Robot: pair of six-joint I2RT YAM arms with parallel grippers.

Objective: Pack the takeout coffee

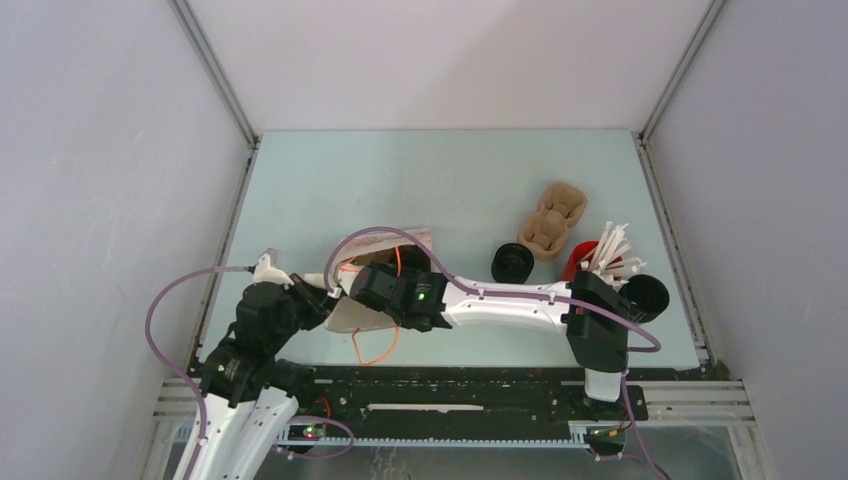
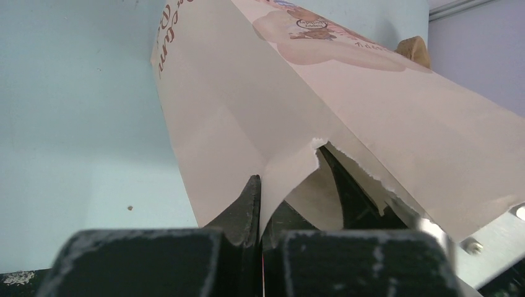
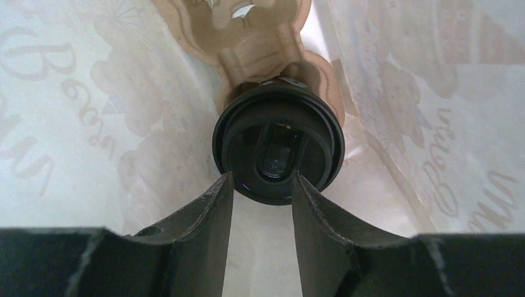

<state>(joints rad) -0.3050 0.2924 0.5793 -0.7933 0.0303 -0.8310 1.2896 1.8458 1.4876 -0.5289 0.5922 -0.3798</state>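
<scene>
Inside the paper bag (image 3: 74, 93), one black cup (image 3: 277, 108), one pulp carrier (image 3: 260, 43)

The top camera is looking down from above the near edge, taking in the whole table (image 1: 450, 180). Both wrist cameras are sitting close on the paper bag (image 2: 384, 130): left outside, right inside.

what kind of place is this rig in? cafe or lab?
A staged lab test cell, most likely, not a cafe: plain white walls in aluminium framing, and robot arms bolted to a rail at the edge of a pale-green table. The only cafe things are props: pulp cup carrier, paper bag, cups and the like.
</scene>
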